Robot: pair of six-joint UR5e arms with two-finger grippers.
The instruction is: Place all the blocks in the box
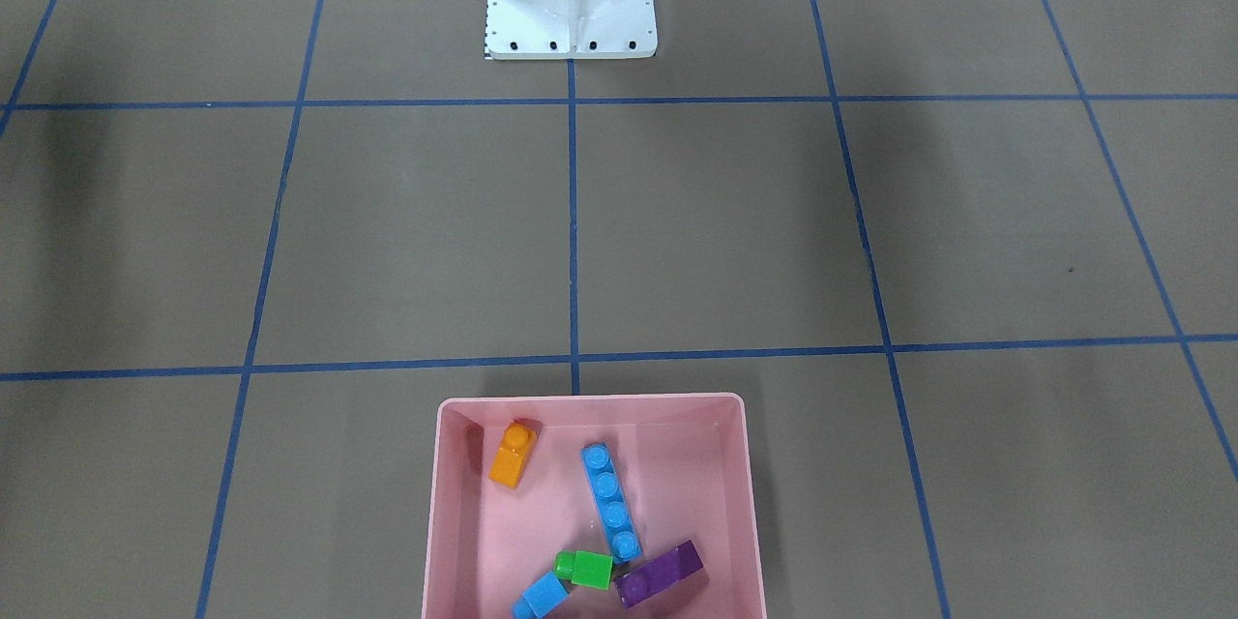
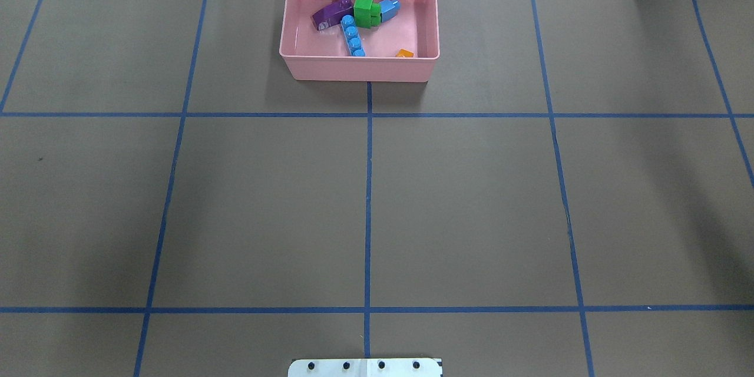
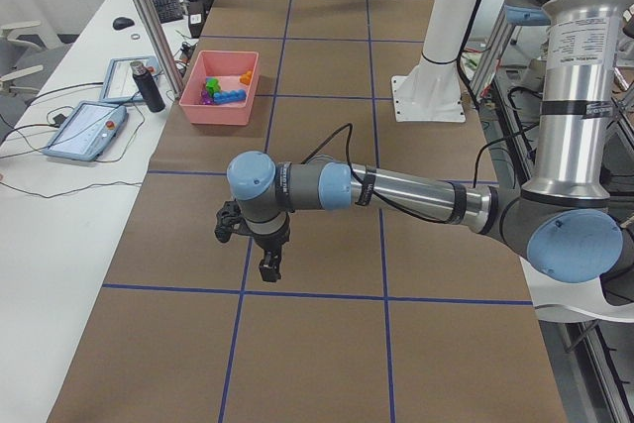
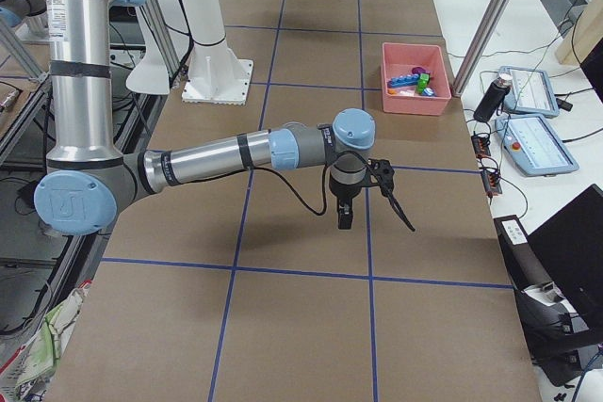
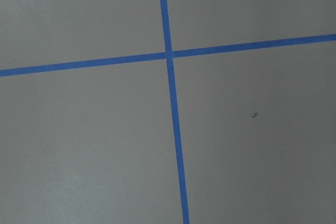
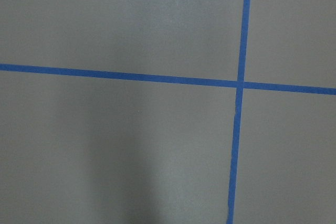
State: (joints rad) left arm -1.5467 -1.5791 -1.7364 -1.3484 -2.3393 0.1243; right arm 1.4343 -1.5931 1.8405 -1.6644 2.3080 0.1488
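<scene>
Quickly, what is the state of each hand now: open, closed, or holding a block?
Left hand: cannot be told; it shows only in the left side view.
Right hand: cannot be told; it shows only in the right side view.

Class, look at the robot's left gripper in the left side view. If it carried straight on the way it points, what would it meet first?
Probably the brown table, near a crossing of blue tape lines. The left gripper points down, and its wrist view shows nothing else below it.
</scene>
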